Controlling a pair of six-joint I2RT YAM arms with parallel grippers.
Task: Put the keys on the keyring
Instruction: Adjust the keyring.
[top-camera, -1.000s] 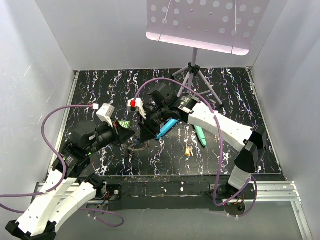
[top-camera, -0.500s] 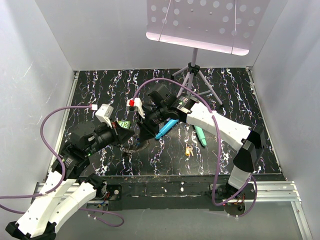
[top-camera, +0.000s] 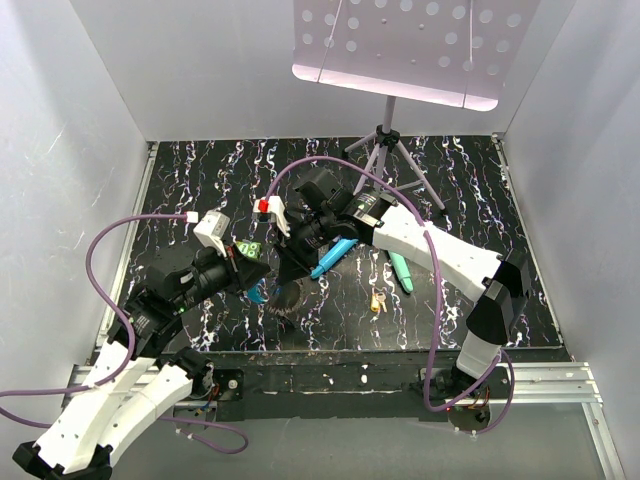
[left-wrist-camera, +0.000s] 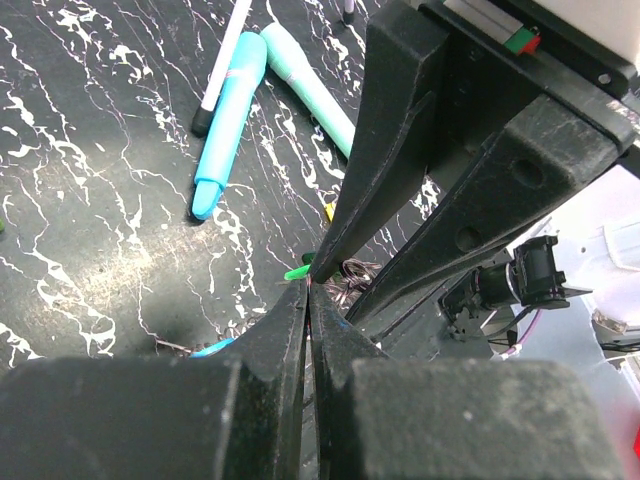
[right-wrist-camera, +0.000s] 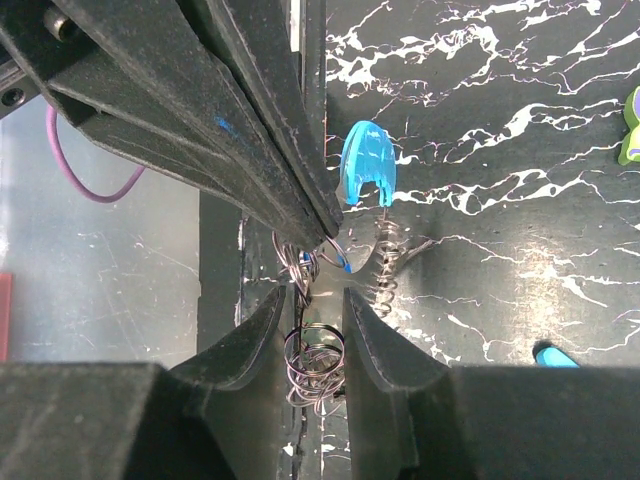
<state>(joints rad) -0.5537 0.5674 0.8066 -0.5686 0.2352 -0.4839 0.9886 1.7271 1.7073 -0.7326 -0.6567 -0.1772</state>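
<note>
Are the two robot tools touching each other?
Not touching. In the left wrist view, the left tool, shut, is close to the right tool's fingertips above the wire keyring.

Tripod (top-camera: 385, 150) blocking far centre; near-right tabletop (top-camera: 480, 325) seemingly open.

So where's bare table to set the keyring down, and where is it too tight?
Bare: the far-left table behind the left gripper, and the near-right strip past the loose key. Crowded: mid-table, where both grippers are close together over the keyring, with the teal sticks and stand legs right behind.
</note>
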